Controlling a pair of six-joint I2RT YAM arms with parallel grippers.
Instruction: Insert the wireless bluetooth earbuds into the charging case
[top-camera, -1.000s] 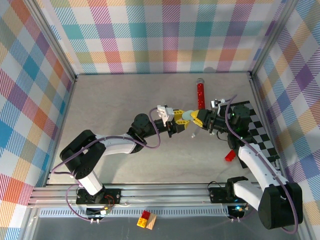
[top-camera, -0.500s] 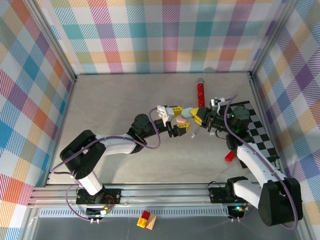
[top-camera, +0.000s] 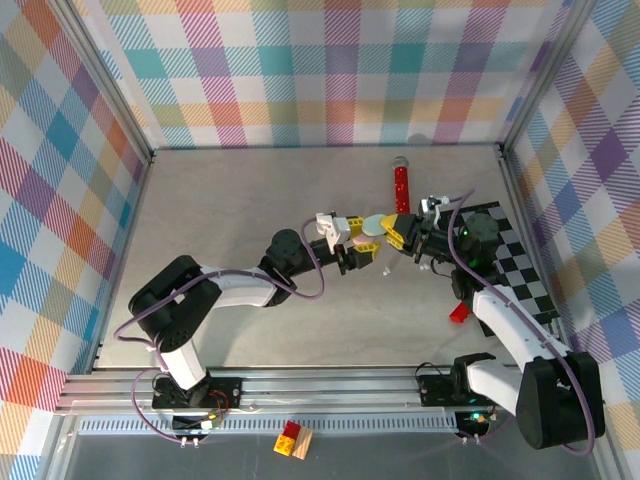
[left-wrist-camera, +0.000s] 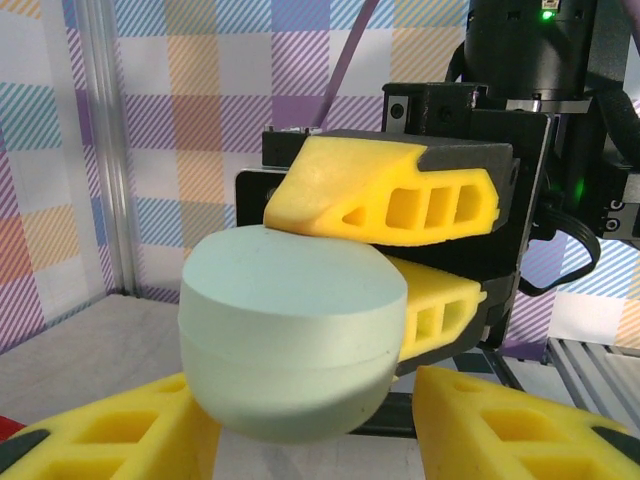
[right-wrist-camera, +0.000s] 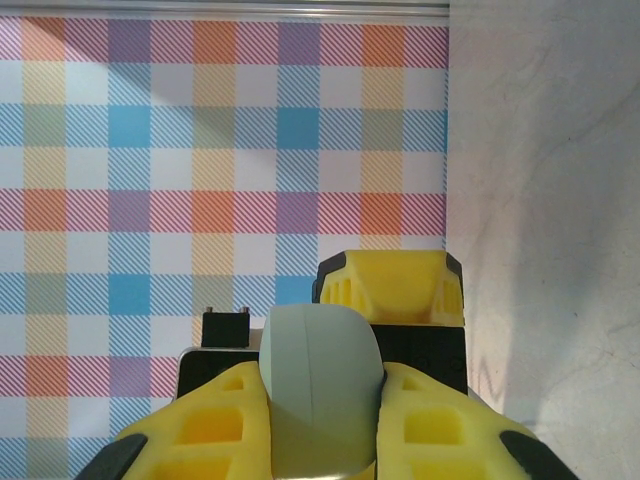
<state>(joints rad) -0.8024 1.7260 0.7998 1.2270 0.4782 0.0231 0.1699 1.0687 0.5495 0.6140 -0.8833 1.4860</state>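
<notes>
Top view: both arms meet above mid-table, fingertips nearly nose to nose.

Left gripper: fingers parted. In its wrist view they flank the case low on either side. A gap shows at one finger; I cannot tell whether the other touches.

Case: pale green pebble, lid closed, held off the table straight ahead of the left fingers. Its seam is level and its broad faces look up and down.

Earbud: a tiny pale piece just on the near side of the grippers, probably lying on the table; too small to be sure. Both arms are about equally near.

Right gripper: pinching the case across its two broad faces.

Judgement: that pinch holds the lid down. The left fingers line up with the case's sides, so a handover or re-grip looks needed before the lid opens.
</notes>
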